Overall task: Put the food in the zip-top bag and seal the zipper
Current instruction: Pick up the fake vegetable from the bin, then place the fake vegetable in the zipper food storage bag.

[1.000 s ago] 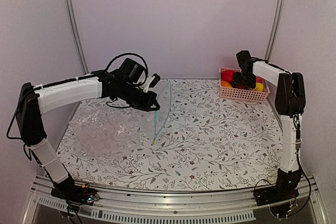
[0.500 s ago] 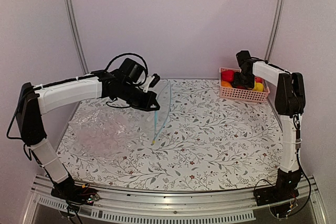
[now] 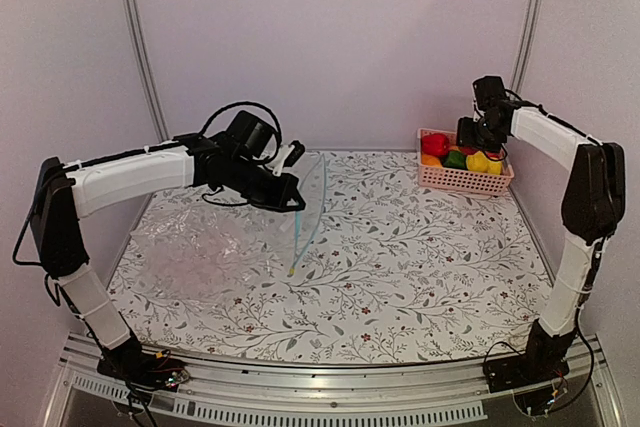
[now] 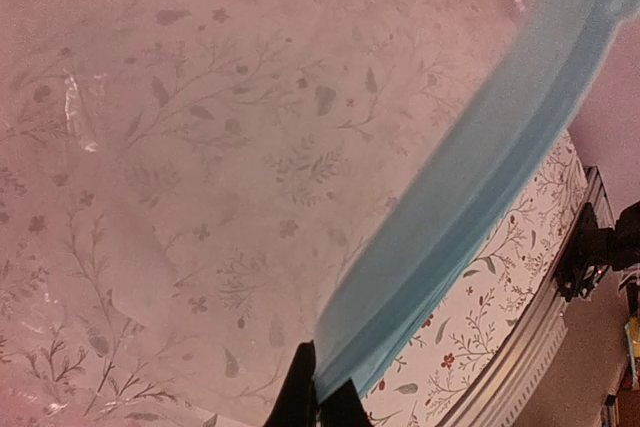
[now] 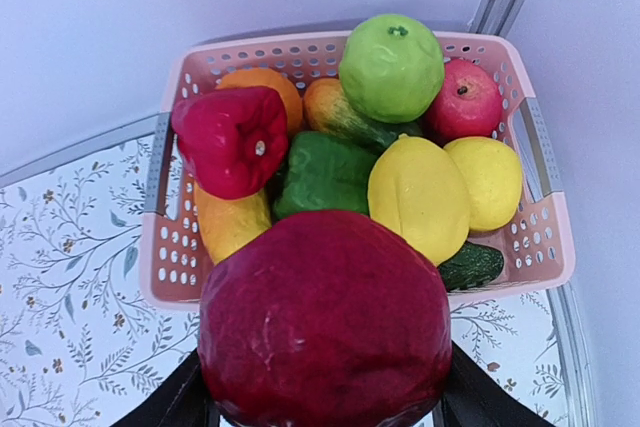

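Note:
The clear zip-top bag [image 3: 205,247] lies on the left of the table, with its mouth lifted. Its blue-teal zipper [image 3: 312,209] hangs in an arc from my left gripper [image 3: 296,203], which is shut on the strip. In the left wrist view the zipper [image 4: 480,177] runs diagonally from my left gripper [image 4: 318,405], and the bag film [image 4: 200,147] covers the area to its left. My right gripper [image 3: 469,133] hovers above the pink basket [image 3: 462,181]. It is shut on a dark red round food [image 5: 325,322], which fills the jaws in the right wrist view.
The pink lattice basket [image 5: 548,247] at the back right corner holds a red pepper [image 5: 235,137], a green pepper, a green apple [image 5: 392,67], yellow fruits, a red apple and others. Walls and metal posts stand close behind it.
My right arm has risen out of the basket with the dark red food in its jaws. My left arm and the bag have not moved.

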Robot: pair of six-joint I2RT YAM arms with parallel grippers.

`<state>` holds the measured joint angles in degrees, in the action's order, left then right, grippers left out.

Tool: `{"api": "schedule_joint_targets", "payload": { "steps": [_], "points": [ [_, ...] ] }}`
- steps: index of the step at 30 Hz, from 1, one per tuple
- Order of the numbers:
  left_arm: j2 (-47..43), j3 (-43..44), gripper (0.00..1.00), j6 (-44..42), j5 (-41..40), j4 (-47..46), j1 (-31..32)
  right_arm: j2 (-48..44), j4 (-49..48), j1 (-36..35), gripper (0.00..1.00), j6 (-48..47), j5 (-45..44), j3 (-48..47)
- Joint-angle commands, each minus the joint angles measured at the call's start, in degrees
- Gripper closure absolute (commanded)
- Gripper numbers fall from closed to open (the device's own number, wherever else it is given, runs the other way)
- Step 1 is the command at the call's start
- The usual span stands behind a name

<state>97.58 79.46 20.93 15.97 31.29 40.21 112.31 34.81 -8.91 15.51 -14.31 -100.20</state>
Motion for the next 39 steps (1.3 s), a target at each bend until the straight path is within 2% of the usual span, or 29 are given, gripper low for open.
{"api": "schedule_joint_targets", "payload": {
  "steps": [1, 6, 12, 19, 27, 39],
  "points": [
    [-0.52, 1.14, 1.00, 0.44, 1.00, 0.43, -0.66, -9.58, -2.37, 0.03, 0.39, -0.14, 8.69, 5.63],
    [-1.00, 1.18, 1.00, 1.01, 2.56, 0.08, -0.78, -19.40, -1.36, -2.05, 0.39, -1.29, 13.52, 11.96],
    [-1.54, 1.16, 1.00, 1.47, 4.56, -0.39, -1.05, -33.23, 0.31, -7.00, 0.39, -0.26, 24.58, 18.83],
    [-1.38, 1.13, 1.00, 2.53, 7.51, -1.10, -1.58, -41.68, -0.81, -16.24, 0.39, 3.57, 36.85, 23.99],
    [-0.95, 1.13, 1.00, 2.53, 7.70, -0.98, -1.78, -41.31, -11.54, -27.96, 0.38, 7.93, 43.29, 30.06],
    [-0.81, 1.24, 1.00, 2.54, 7.88, -0.81, -1.79, -30.61, -23.17, -39.42, 0.38, 8.75, 36.84, 28.85]
  ]
}}
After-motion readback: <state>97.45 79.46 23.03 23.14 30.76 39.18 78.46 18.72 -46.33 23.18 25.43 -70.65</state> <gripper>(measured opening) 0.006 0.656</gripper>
